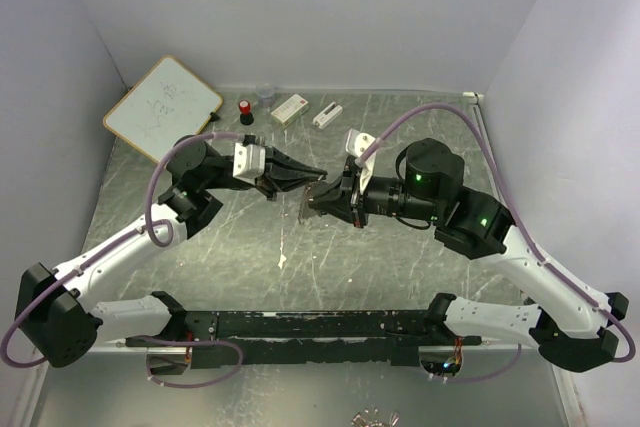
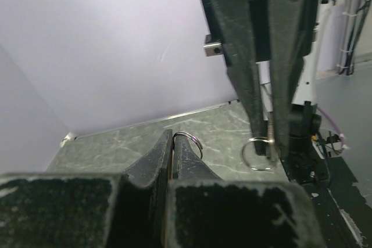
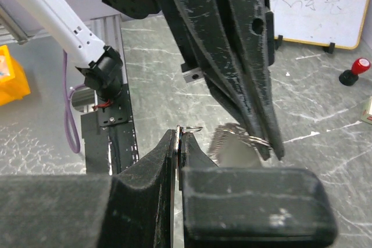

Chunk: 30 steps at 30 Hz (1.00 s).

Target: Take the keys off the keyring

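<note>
Keyring of thin silvery wire loops [image 2: 196, 139] hangs above the grey marbled table [image 1: 250, 247] at the middle of the top view, caught between the 2 grippers; it is too small to make out there. The black left gripper [image 2: 172, 139] points up from the bottom edge of its own wrist view with its fingers pressed together; 1 loop of the keyring stands at their tips, pinched there. The black right gripper [image 3: 179, 136] lies at the bottom of its own view, its fingers likewise closed tight on a second loop; only a small arc of it shows above the tips. In the left wrist view the right gripper reaches in from the upper right and its loop hangs at centre right. In the right wrist view the left gripper reaches in from the top; a blurred flat silvery key [image 3: 229, 143] hangs beside its tips at centre right. Whether the 2 loops are joined cannot be told.

At the upper left of the top view leans a white wood-framed whiteboard [image 1: 163, 107]; just right of it stands a small black bottle with a red cap [image 1: 245, 112], then 2 white boxes [image 1: 290, 108].
</note>
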Tool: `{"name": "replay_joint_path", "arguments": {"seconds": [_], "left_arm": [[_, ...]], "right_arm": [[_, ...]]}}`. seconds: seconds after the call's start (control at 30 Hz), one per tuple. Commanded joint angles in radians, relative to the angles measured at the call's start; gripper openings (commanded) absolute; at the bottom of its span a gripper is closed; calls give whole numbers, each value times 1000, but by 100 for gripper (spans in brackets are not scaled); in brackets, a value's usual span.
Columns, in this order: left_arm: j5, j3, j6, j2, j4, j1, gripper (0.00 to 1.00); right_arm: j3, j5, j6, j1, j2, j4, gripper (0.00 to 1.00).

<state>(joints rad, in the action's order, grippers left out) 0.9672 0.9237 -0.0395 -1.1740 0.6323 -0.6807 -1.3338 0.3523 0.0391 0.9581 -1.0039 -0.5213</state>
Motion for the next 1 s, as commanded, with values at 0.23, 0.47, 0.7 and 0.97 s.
{"name": "replay_joint_path", "arguments": {"seconds": [0.23, 0.47, 0.7, 0.97], "left_arm": [[-226, 47, 104, 19, -125, -6, 7], [-351, 0, 141, 20, -210, 41, 7], [-409, -120, 16, -31, -127, 178, 7], [-492, -196, -37, -100, -110, 208, 7]], "right_arm": [[79, -95, -34, 5, 22, 80, 0], [143, -470, -95, 2, 29, 98, 0], [155, -674, -139, -83, -1, 130, 0], [213, -354, -255, -607, -175, 234, 0]]}}
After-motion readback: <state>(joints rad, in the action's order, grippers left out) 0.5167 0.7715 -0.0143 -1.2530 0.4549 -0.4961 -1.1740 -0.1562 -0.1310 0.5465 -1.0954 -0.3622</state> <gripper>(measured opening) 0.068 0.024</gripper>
